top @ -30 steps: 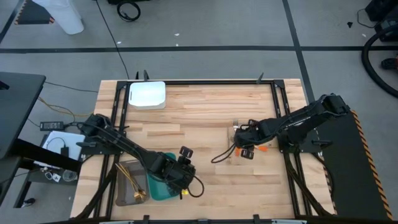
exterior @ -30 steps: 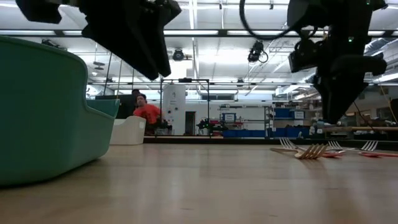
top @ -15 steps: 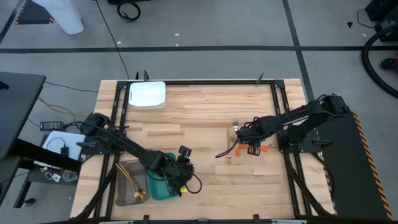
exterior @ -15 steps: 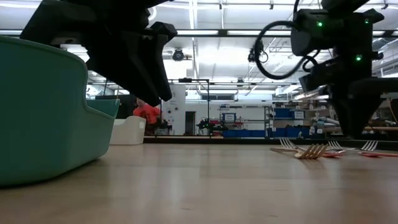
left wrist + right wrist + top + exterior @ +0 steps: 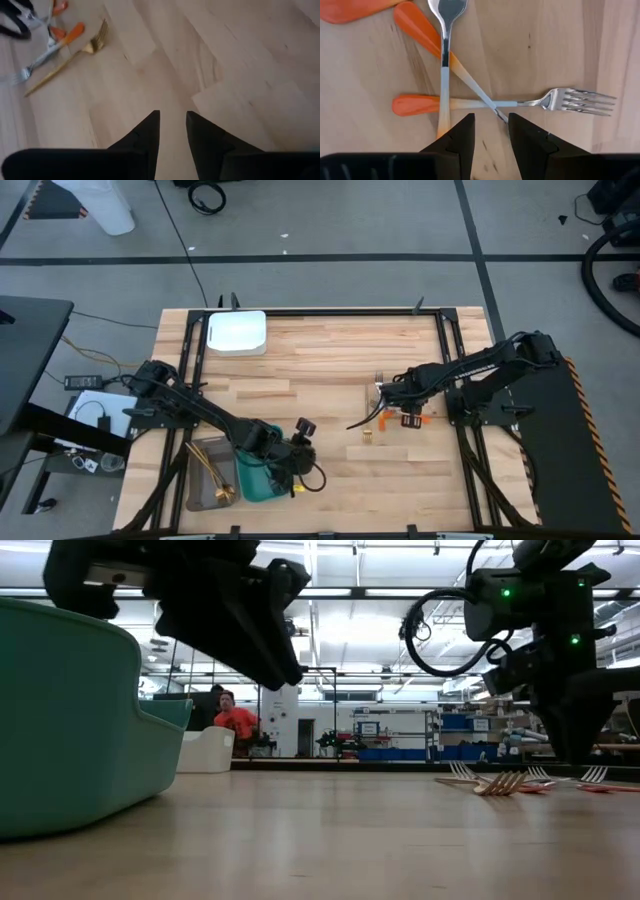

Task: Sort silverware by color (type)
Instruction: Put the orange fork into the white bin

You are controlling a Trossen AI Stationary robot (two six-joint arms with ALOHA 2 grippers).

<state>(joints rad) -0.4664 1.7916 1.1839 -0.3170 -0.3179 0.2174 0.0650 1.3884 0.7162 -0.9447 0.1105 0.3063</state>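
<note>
The silverware lies in a small pile right of the table's middle. It holds orange-handled pieces (image 5: pixel 417 105), a silver fork head (image 5: pixel 582 102), a spoon (image 5: pixel 447 10) and a gold fork (image 5: pixel 65 62). My right gripper (image 5: pixel 492 131) points straight down over the pile, open, with its fingers on either side of the crossed orange-and-silver shafts (image 5: pixel 492 106); I cannot tell whether they touch. My left gripper (image 5: pixel 172 131) is open with nothing between its fingers. It slants down over bare wood beside the teal tray (image 5: pixel 255 478).
A grey tray (image 5: pixel 208 475) with gold pieces stands left of the teal tray at the near left. A white tray (image 5: pixel 237 333) sits at the far left. Bare wood lies between the two arms. People show in the room beyond.
My right gripper has sunk toward the silverware pile and shifted a little toward the table's right edge. My left gripper has tipped and dropped slightly beside the teal tray. The silverware has not moved.
</note>
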